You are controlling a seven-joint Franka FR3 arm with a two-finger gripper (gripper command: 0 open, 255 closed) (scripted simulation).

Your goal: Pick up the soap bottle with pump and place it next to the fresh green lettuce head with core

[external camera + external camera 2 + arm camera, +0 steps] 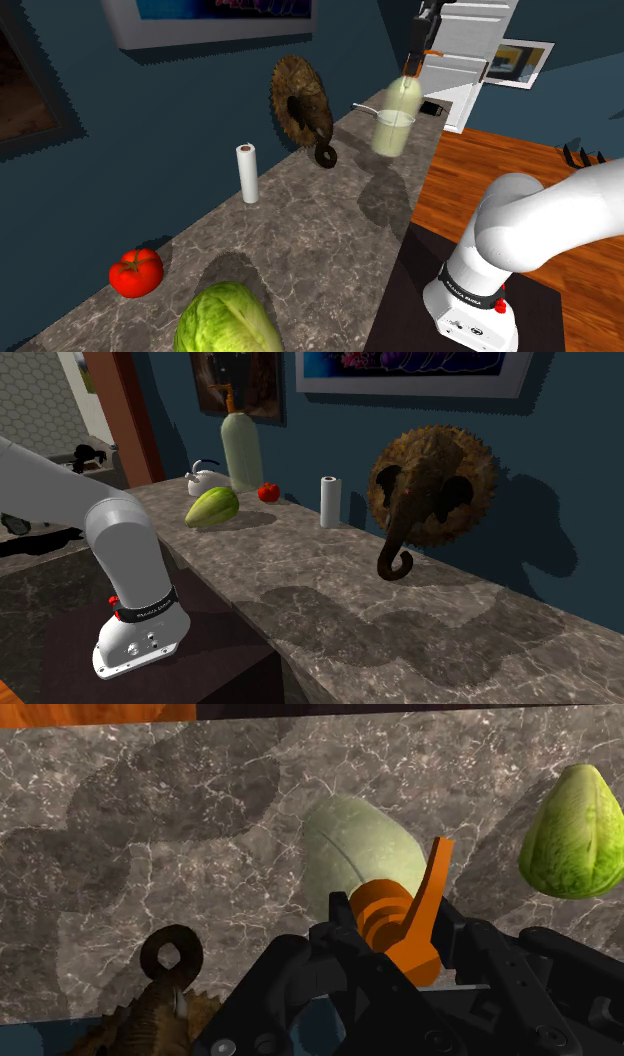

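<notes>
**A:** Status?

**B:** Desk is one long marbled top. Lettuce head lies on it, no bottle beside it yet. Soap bottle is up in the air, upright, well clear of the desk, hanging from my gripper. My fingers are clenched on its orange pump. So pick-up's done, I reckon. Carry-over + set-down beside the lettuce are left, i.e. approx. halfway.

**A:** Views differ?

**B:** Yep. Second exterior view gives the elephant head on the wall face-on, plus a white kettle beyond the lettuce. Shoulder view cuts off at the lettuce. Wrist view, looking down, sorts out position: bottle hangs btw the elephant's trunk and the lettuce, apart from both. The other two leave that vague. It also gives the grip itself, one finger each side of the pump. In the shoulder view that's too small to judge.
</notes>
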